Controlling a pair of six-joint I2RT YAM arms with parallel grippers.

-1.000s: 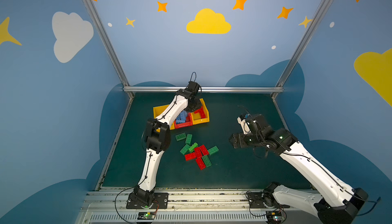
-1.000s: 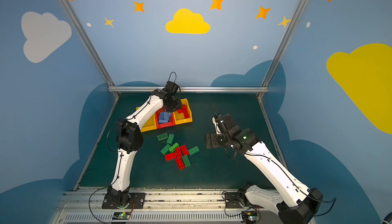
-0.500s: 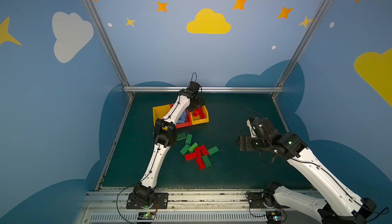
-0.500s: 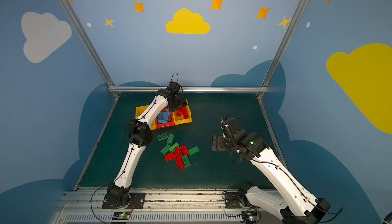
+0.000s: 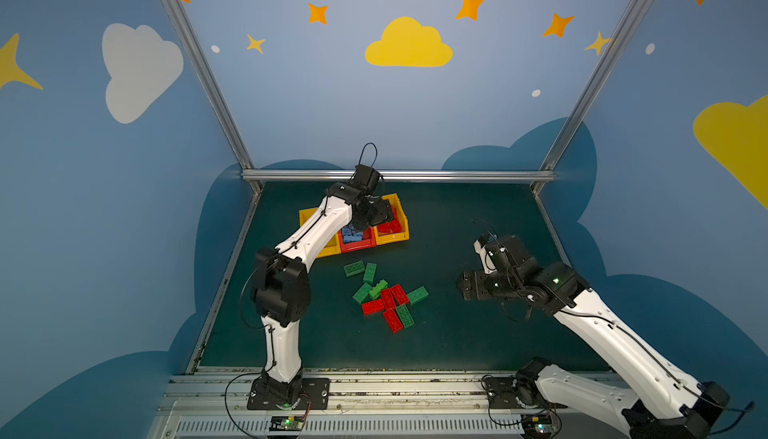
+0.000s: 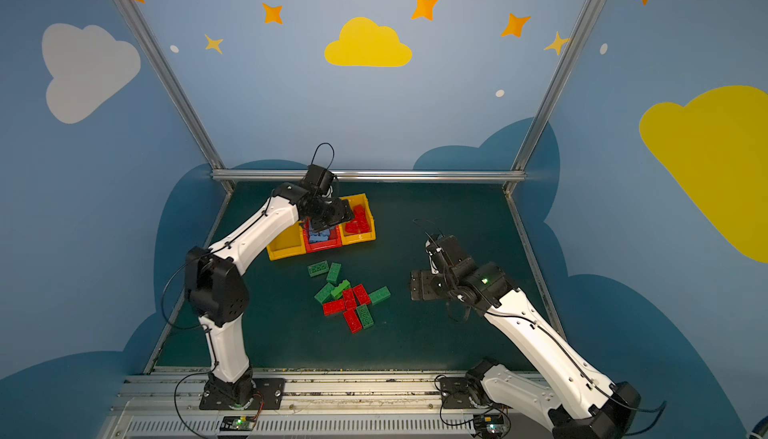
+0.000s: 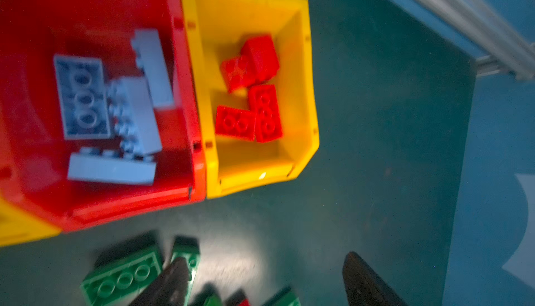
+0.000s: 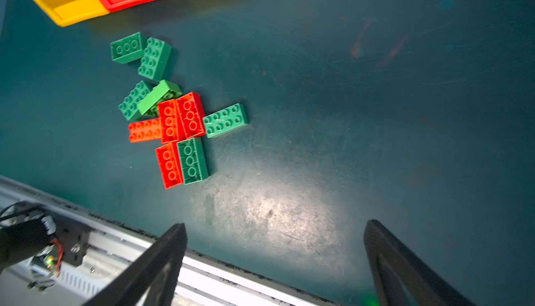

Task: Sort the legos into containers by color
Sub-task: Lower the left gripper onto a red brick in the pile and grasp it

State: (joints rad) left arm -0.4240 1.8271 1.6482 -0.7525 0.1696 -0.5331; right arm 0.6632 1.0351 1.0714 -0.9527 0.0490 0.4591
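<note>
Three joined open-top plastic bins [image 5: 392,238], two yellow flanking one red, at the far side of the dark green mat [image 5: 457,333]. Red middle bin [image 7: 185,93]: light blue studded bricks [image 7: 127,116]. Adjoining yellow bin [image 7: 304,87]: red studded bricks [image 7: 254,96]. Loose green and red bricks [image 8: 179,122]: clustered mid-mat, apart from the bins. Left gripper [image 7: 265,258]: over the bins, jaws spread, empty. Right gripper [image 8: 276,225]: right of the cluster, jaws wide, empty.

left pincer [image 7: 266,285]: spread, empty | right pincer [image 8: 278,269]: spread wide, empty
</note>
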